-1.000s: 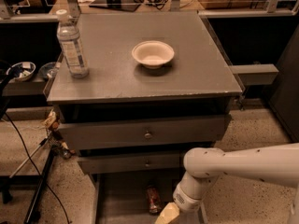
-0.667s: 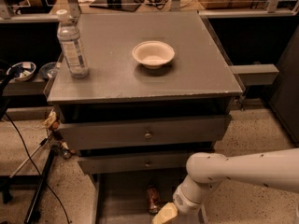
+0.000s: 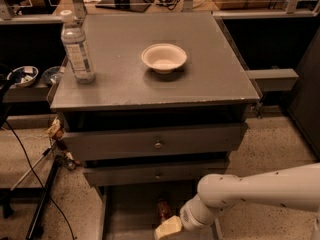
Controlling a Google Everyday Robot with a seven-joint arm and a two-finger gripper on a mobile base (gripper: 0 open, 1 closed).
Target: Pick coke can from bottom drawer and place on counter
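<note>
Presently on record: one grey drawer cabinet with a flat, scuffed counter (image 3: pixel 210 79) as its top. On the counter, toward the front left corner, a clear plastic water bottle (image 3: pixel 77 49) stands upright with a white cap and a paper label; near the middle, well apart from the bottle, sits a shallow off-white bowl (image 3: pixel 164 58), seemingly empty. Below the top, two knobbed drawers: the upper drawer (image 3: pixel 155 143) is pulled out a little, the middle drawer (image 3: pixel 156 174) likewise, each with a small round knob at its centre. Beneath these, the bottom drawer (image 3: pixel 125 211) is pulled out farthest, a shallow grey tray reaching the lower edge of the view. The coke can (image 3: pixel 163 208) is inside this tray, near its middle, seen as a small dark red shape; whether it stands or lies cannot be told. A white arm (image 3: pixel 260 191) enters from the right and bends down over the tray. The gripper (image 3: pixel 167 228), its cream-coloured end at the bottom edge of the view, is just in front of the can and close beside it; contact is not discernible, and whether it is wide, narrow or holding anything cannot be told. At left, a low shelf (image 3: pixel 30 91) bearing two small dishes, and a black cable (image 3: pixel 30 169) trailing over the speckled floor (image 3: pixel 270 144).
</note>
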